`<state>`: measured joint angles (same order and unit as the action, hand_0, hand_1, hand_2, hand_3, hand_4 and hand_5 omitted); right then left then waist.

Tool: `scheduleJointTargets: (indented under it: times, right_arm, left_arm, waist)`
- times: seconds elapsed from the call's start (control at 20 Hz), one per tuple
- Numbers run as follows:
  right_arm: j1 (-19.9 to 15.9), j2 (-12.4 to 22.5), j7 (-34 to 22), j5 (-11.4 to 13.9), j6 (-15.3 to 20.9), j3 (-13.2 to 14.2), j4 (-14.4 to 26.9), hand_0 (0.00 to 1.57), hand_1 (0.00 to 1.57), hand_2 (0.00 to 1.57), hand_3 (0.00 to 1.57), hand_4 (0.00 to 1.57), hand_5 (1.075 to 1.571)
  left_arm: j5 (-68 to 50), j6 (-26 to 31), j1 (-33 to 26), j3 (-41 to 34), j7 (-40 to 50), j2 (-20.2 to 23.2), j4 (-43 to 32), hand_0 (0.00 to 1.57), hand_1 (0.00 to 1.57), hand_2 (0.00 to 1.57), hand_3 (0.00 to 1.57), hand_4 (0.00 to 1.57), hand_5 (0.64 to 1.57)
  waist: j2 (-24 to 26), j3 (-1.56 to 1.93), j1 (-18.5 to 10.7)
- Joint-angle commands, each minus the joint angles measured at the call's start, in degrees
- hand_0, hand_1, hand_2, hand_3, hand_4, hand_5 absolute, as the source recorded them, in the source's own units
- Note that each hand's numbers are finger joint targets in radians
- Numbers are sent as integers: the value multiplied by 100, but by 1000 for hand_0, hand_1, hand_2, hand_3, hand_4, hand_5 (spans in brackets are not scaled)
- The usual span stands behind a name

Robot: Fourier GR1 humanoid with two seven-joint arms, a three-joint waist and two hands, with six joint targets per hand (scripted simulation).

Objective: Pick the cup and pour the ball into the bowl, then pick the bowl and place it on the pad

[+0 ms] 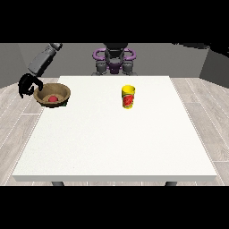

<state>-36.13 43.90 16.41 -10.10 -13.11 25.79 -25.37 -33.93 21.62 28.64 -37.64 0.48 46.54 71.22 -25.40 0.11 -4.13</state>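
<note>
We see the hand at the view's left [27, 85], fingers curled at the brown bowl [52, 95] rim; whether they grasp, we cannot tell. The bowl looks stiff, light; the red ball [53, 98] inside may roll.

We see a white worktop [116, 143] with the robot's torso [114, 60] at its far edge. At the far left corner sits a brown bowl [53, 95], and inside it lies a red ball [53, 99]. A sliver of dark green pad [65, 104] shows under the bowl's right side. The robot hand at the view's left [27, 85] is just beside the bowl's left rim, its black fingers curled; we cannot tell whether they touch the rim. Its grey forearm [44, 58] slants up and away to the right. Right of center, well apart from the bowl, a yellow cup [128, 97] with a red mark stands upright.
</note>
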Motion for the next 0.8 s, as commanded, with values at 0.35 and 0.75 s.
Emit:
scheduleJointTargets:
  times: [0.35, 0.75]
  right_arm:
    - [87, -453, -457, 282, 118, -401, 237, 1571, 1571, 1571, 1209, 957, 1566]
    - [-75, 61, -1074, -15, 128, -66, 480, 669, 669, 301, 523, 0, 1535]
  left_arm:
    - [-7, 122, -244, 254, 84, -140, -353, 0, 0, 0, 0, 670, 1554]
    - [-64, 228, -108, 51, 68, 345, -712, 0, 0, 0, 0, 645, 1540]
  waist:
    - [738, -10, 16]
    - [599, -7, 71]
